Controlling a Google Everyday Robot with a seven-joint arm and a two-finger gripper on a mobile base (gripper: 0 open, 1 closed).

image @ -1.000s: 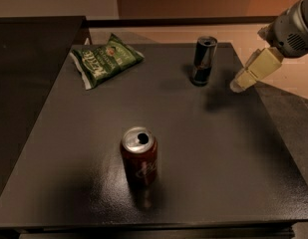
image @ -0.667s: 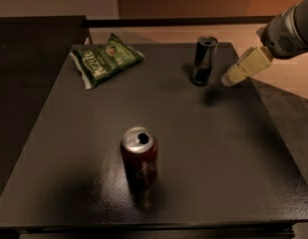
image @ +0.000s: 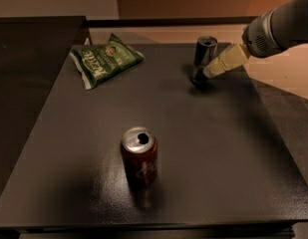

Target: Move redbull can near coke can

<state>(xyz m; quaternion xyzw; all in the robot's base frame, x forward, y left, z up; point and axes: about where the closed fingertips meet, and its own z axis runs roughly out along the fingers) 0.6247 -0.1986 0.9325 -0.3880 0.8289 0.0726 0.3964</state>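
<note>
The redbull can [image: 203, 54], slim and dark with a silver top, stands upright near the far right of the dark table [image: 203, 148]. The coke can [image: 140, 157], wider and dark red with an opened silver top, stands upright near the table's front middle. My gripper [image: 209, 72] reaches in from the upper right on a grey arm, its pale fingers [image: 224, 62] right at the redbull can's lower right side, overlapping it in view.
A green chip bag [image: 105, 59] lies at the table's far left. The table's back edge runs close behind the redbull can, with light floor [image: 288, 68] beyond. A dark counter [image: 29, 59] stands to the left.
My gripper has moved left and slightly down, from clear of the redbull can's right side to right against it. Both cans and the chip bag have stayed in place.
</note>
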